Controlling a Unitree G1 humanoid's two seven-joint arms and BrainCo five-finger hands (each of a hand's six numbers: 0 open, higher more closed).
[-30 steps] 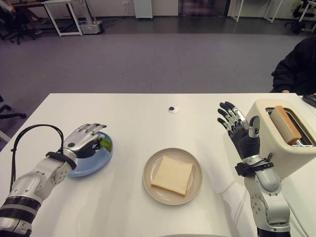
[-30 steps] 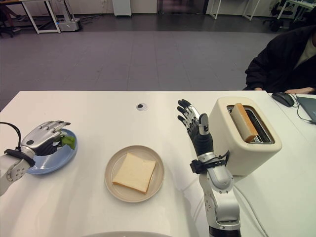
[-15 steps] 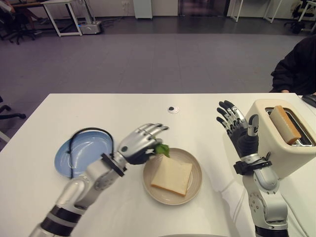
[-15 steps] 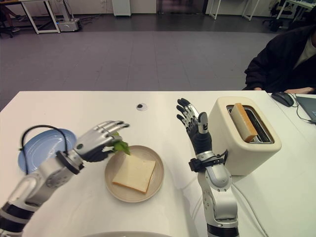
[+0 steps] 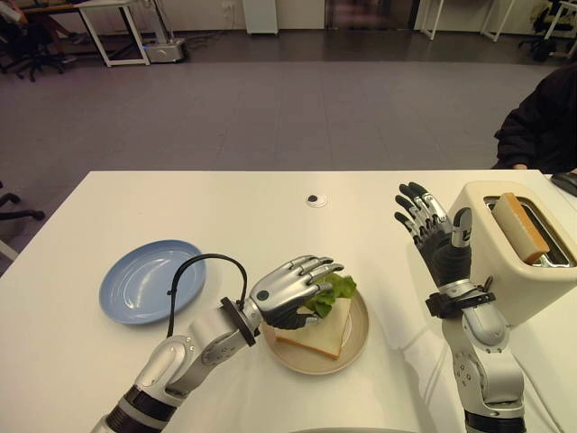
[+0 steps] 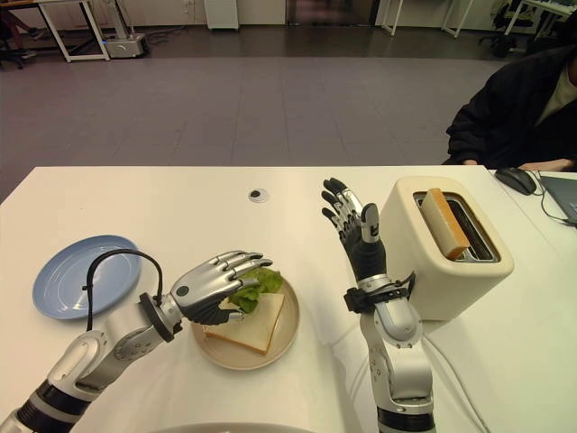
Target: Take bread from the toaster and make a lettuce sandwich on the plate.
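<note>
We are pinching the lettuce [image 5: 338, 287] in our left hand [image 5: 288, 293], and the bread [image 5: 329, 336] on the plate [image 5: 361, 338] is lying just under it. Our right hand [image 5: 437, 244] is spreading wide and holding nothing, with the toaster [image 5: 523, 280] just beside it.

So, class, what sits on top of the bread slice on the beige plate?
Lettuce, held by the left hand, over the bread slice's far corner on the plate. The hand covers the slice's left part, so whether the leaf touches it is hidden.
</note>
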